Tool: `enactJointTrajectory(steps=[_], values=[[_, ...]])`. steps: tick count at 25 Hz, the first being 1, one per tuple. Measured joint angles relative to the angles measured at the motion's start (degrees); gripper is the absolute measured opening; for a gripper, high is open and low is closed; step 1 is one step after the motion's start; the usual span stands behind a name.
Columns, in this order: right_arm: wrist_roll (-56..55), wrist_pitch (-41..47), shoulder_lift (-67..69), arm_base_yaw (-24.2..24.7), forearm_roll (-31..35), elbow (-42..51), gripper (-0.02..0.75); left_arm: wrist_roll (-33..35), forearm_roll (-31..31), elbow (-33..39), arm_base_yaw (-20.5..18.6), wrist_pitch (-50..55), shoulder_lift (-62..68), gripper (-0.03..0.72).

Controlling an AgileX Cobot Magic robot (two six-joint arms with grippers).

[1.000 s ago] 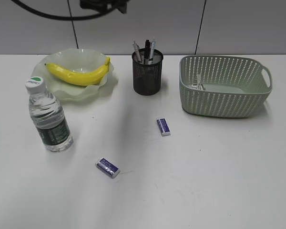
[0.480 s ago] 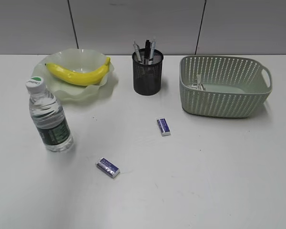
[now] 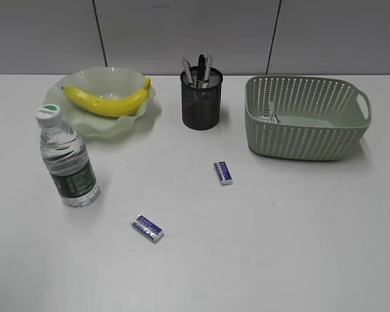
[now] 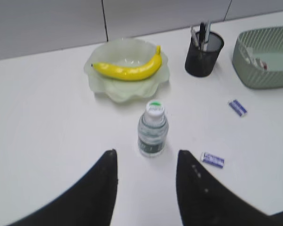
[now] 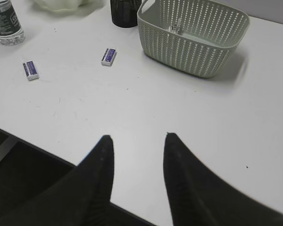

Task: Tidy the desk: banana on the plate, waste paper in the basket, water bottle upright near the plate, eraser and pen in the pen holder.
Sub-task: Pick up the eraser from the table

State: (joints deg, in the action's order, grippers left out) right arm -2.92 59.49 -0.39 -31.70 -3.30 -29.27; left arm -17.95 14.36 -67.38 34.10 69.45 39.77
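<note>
Erasers lie loose on the desk (image 3: 299, 234) while both claws hang spread and empty above it: the left gripper (image 4: 146, 165) above the upright water bottle (image 4: 152, 128), the right gripper (image 5: 137, 141) over bare tabletop. One eraser (image 3: 147, 228) lies near the bottle, another (image 3: 223, 173) in front of the pen holder (image 3: 201, 97). The banana (image 3: 107, 101) rests in the plate (image 3: 120, 121); the basket (image 3: 305, 117) holds paper scraps.

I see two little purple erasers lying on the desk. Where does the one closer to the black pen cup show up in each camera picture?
Exterior view: the eraser lies mid-desk, in front of the pen holder.
Left wrist view: the eraser is far right, below the basket.
Right wrist view: the eraser is upper left, beside the basket.
Shared landmark: the pen holder.
</note>
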Motion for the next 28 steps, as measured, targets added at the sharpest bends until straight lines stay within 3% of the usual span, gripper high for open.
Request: enactJointTrajectory(steps=[4,11,16,22,25,28], values=[[0.0,0.0,0.0,0.0,0.0,0.0,0.296,0.1,-0.4,16.1,0.0,-4.3,-15.7,0.302],[2.9,-4.2,5.9,0.0,1.7,-1.3,0.296,0.1,-2.3,33.6,0.0,-11.2,-36.8,0.3],[14.9,-16.7,24.0,0.0,11.5,-5.3,0.296,1.3,-3.1,35.1,0.0,-10.4,-40.1,0.299],[27.7,-17.7,55.7,-0.1,23.8,-19.6,0.296,6.6,-6.0,36.5,0.0,-8.9,-40.1,0.293],[28.8,-16.5,68.9,-2.1,24.4,-29.2,0.296,7.2,-6.1,36.5,0.0,-8.8,-40.1,0.293],[28.9,-16.1,81.1,-7.6,20.8,-37.1,0.296,7.4,-6.1,36.5,0.0,-8.8,-40.1,0.293]])
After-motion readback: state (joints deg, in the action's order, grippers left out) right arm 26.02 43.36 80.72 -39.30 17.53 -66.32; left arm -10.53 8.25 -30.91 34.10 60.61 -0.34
